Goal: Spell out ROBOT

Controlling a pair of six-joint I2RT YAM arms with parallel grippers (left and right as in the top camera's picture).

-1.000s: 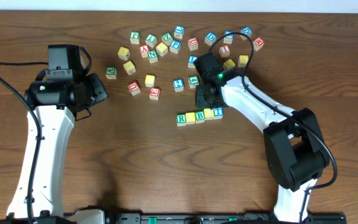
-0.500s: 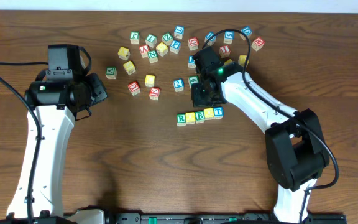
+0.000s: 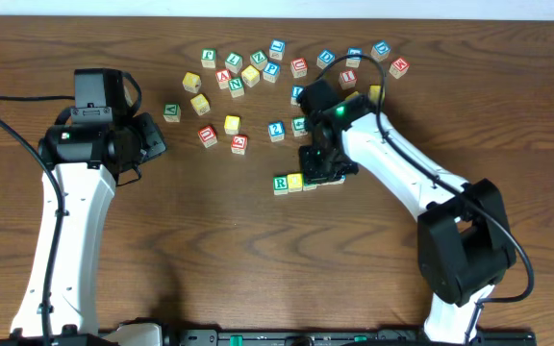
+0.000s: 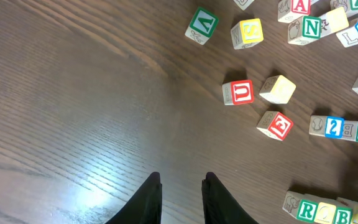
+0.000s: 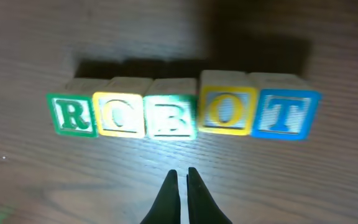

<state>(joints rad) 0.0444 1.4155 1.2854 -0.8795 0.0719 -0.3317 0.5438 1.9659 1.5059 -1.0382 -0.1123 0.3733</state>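
Five wooden cubes stand in a straight, touching row reading ROBOT: green R (image 5: 72, 115), yellow O (image 5: 122, 115), green B (image 5: 171, 116), a second yellow O (image 5: 227, 111) and blue T (image 5: 284, 114). My right gripper (image 5: 181, 173) hovers just in front of the B, shut, fingertips together and empty. Overhead, only the R (image 3: 281, 184) and first O (image 3: 295, 181) show; the right gripper (image 3: 322, 168) covers the rest. My left gripper (image 4: 181, 178) hangs over bare wood at the left, holding nothing, its jaws drawn in with a narrow gap. The row's left end, the R (image 4: 307, 210), shows at the left wrist view's lower right.
Several loose letter cubes (image 3: 248, 67) lie scattered across the back of the table, behind the row. Nearest the left gripper are a green V cube and a red U cube (image 4: 238, 92). The left arm (image 3: 94, 144) stands at the left.
The right gripper drew back a little, then came forward over the row, and now hides the B, second O and T from overhead. The cubes and the left arm have not moved.
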